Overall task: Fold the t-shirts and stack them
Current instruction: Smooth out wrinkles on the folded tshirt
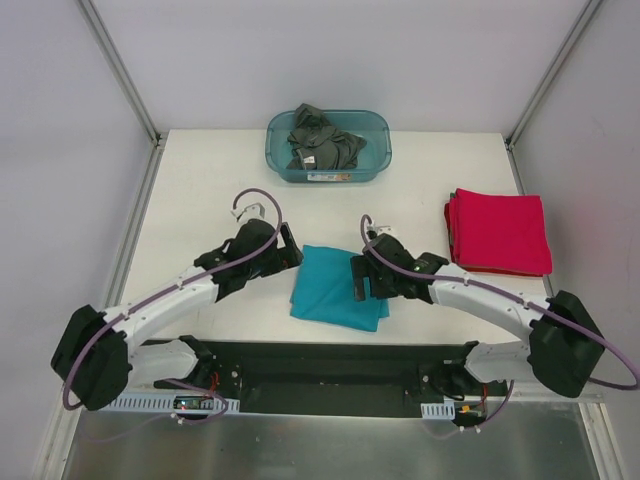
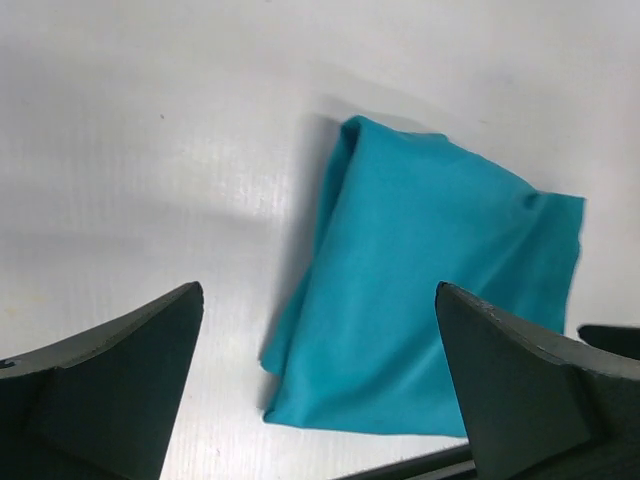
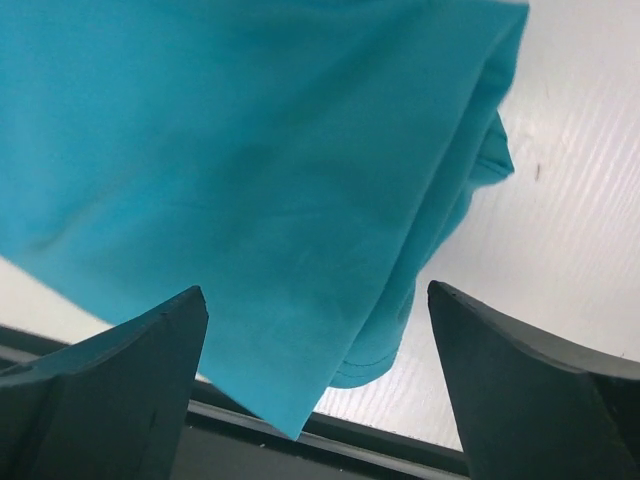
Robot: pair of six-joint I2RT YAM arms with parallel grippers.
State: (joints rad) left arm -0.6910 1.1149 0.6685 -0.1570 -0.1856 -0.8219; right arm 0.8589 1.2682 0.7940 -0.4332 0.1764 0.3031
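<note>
2 claws of mine hang wide and empty: my left claw (image 1: 289, 251) just beside the left edge of the folded teal t-shirt (image 1: 330, 290), my right claw (image 1: 358, 279) over its right edge. That tee lies flat at the front middle of the bench (image 1: 200, 185). The red t-shirts (image 1: 500, 232) sit stacked at the right, and the dark grey t-shirts (image 1: 322, 140) are heaped in the tub (image 1: 379, 158) at the far edge.

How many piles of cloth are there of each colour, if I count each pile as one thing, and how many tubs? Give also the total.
Teal pile: 1, folded, lying between the two arms
Red pile: 1, a folded stack
Dark grey pile: 1, crumpled inside the tub
Plastic tub: 1
Total: 4
</note>
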